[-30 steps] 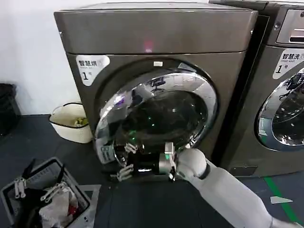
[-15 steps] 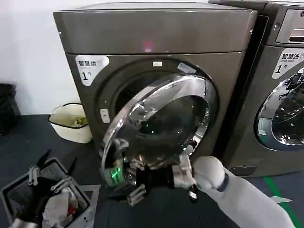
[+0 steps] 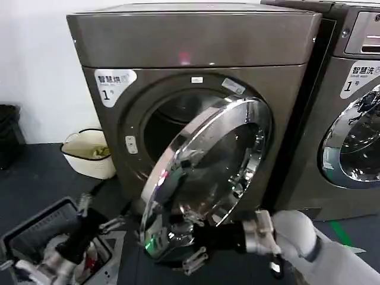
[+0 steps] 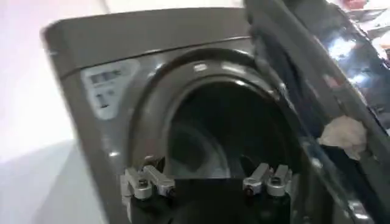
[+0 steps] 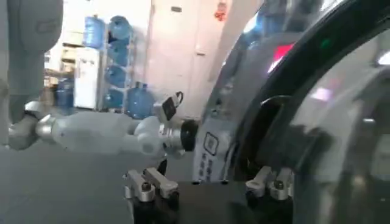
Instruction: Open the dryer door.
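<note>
The dryer door (image 3: pixel 208 172), a wide chrome rim around dark glass, stands swung partly out from the bronze-grey dryer (image 3: pixel 190 71), and the dark drum opening (image 3: pixel 172 122) shows behind it. My right gripper (image 3: pixel 193 260) is low at the door's bottom rim, open, with its fingers (image 5: pixel 146 184) spread beside the mirrored rim (image 5: pixel 244 115). My left gripper (image 3: pixel 98 214) hangs open at the lower left above the laundry crate, apart from the door. In the left wrist view that gripper (image 4: pixel 206 182) faces the drum opening (image 4: pixel 225 134), with nothing between its fingers.
A second grey machine (image 3: pixel 350 119) with its own chrome door stands close on the right. A cream basket (image 3: pixel 89 151) sits against the wall at the left. A grey crate (image 3: pixel 29 237) with clothes is at the lower left. Green floor tape (image 3: pixel 341 228) lies at the right.
The door has swung farther out from the dryer, exposing more of the drum opening. My right gripper moved down and toward me with the door's lower rim. My left gripper rose over the crate.
</note>
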